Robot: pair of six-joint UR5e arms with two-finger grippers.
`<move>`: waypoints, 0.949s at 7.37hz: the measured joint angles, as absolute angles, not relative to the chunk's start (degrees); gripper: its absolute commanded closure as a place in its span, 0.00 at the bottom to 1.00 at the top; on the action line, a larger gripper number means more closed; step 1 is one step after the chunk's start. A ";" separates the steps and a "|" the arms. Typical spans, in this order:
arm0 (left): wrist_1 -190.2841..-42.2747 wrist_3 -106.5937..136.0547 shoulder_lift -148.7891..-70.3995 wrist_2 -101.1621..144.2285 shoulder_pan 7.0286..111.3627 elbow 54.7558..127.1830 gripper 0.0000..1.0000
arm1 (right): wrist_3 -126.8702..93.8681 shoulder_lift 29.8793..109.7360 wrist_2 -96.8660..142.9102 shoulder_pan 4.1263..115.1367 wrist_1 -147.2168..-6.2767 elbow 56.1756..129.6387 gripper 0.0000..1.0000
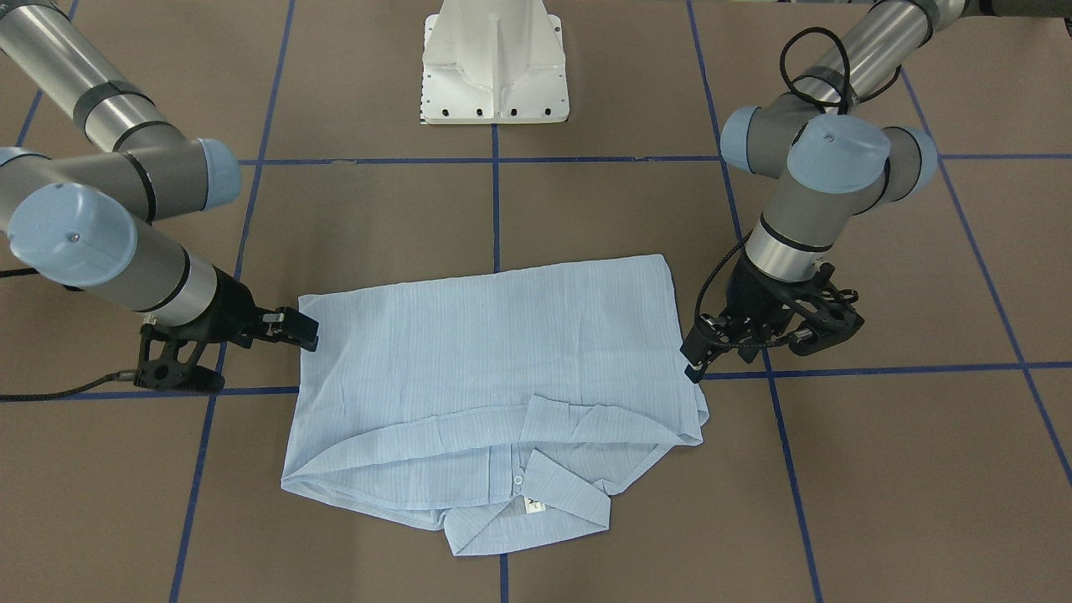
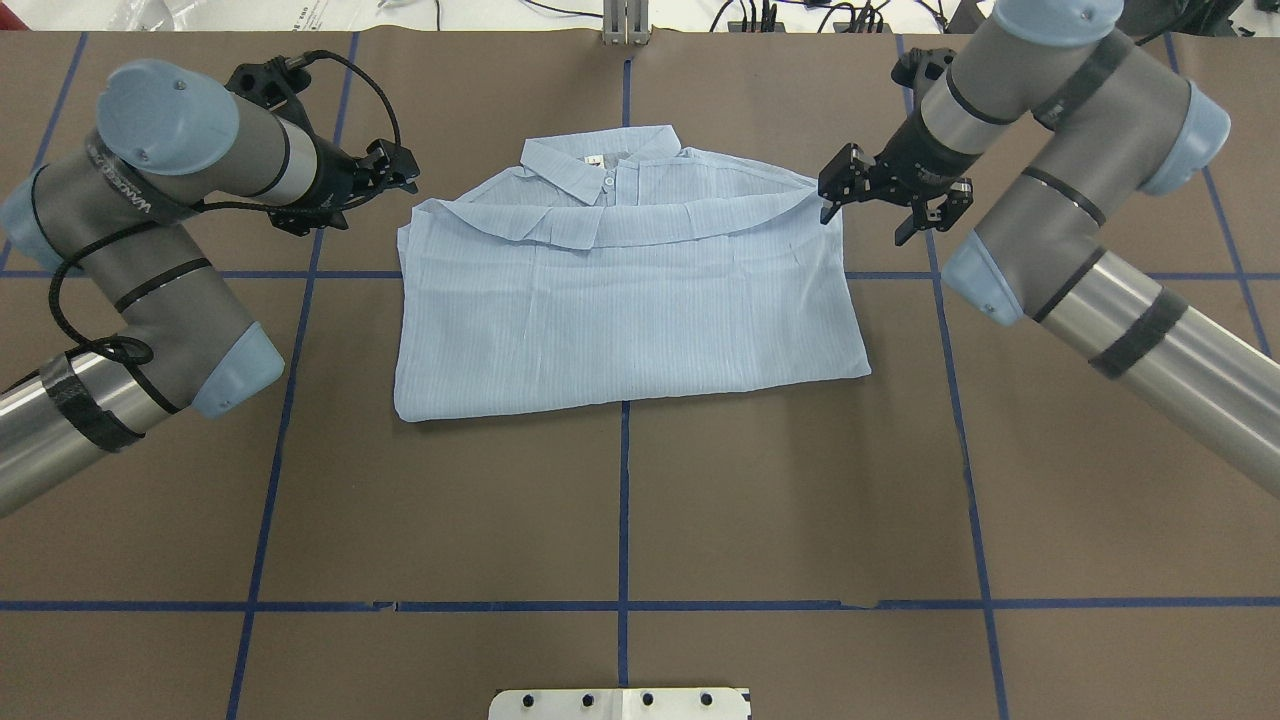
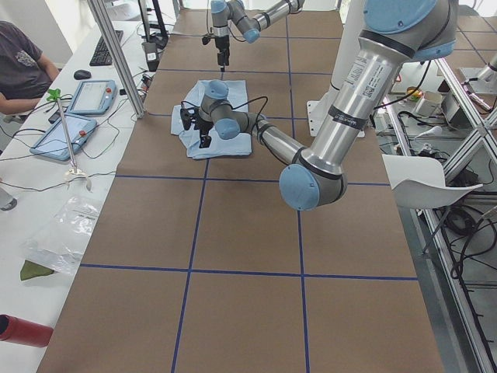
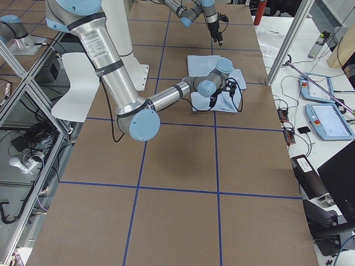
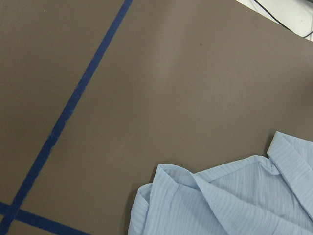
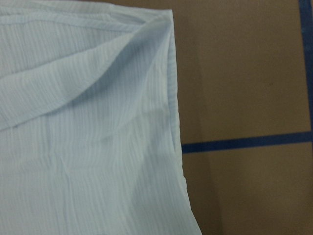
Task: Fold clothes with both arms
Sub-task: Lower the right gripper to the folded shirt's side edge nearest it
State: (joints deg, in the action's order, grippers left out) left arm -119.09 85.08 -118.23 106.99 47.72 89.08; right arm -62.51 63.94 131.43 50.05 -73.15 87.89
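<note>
The light-blue shirt (image 2: 620, 300) lies folded flat on the brown table, its collar (image 2: 600, 165) at the far edge from the robot. In the front-facing view the collar (image 1: 528, 511) is nearest the camera. My left gripper (image 2: 390, 170) hovers open just off the shirt's far left corner and holds nothing. My right gripper (image 2: 838, 190) is open at the far right corner, well above the cloth edge. The left wrist view shows only a shirt corner (image 5: 230, 205) and the right wrist view the shirt's side edge (image 6: 88, 122), with no fingers in either.
Blue tape lines (image 2: 625, 480) grid the table. The white pedestal base (image 1: 494, 67) stands on the robot's side. Past the table's far edge runs a bench with tablets (image 3: 85, 97), cables and a seated person (image 3: 23, 62).
</note>
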 measured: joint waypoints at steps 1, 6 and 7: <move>-118.96 85.82 -118.14 106.97 47.72 89.58 0.00 | -62.17 66.05 129.67 47.88 -73.21 89.57 0.02; -118.85 86.81 -117.89 106.93 47.72 90.14 0.01 | -61.86 67.35 123.78 41.23 -73.30 89.35 0.64; -118.89 86.78 -117.68 106.94 47.72 90.09 0.01 | -61.80 67.41 123.98 41.19 -73.28 89.38 1.00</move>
State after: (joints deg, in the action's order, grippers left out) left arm -118.89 86.78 -117.68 106.94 47.72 90.09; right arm -61.80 67.41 123.98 41.19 -73.28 89.38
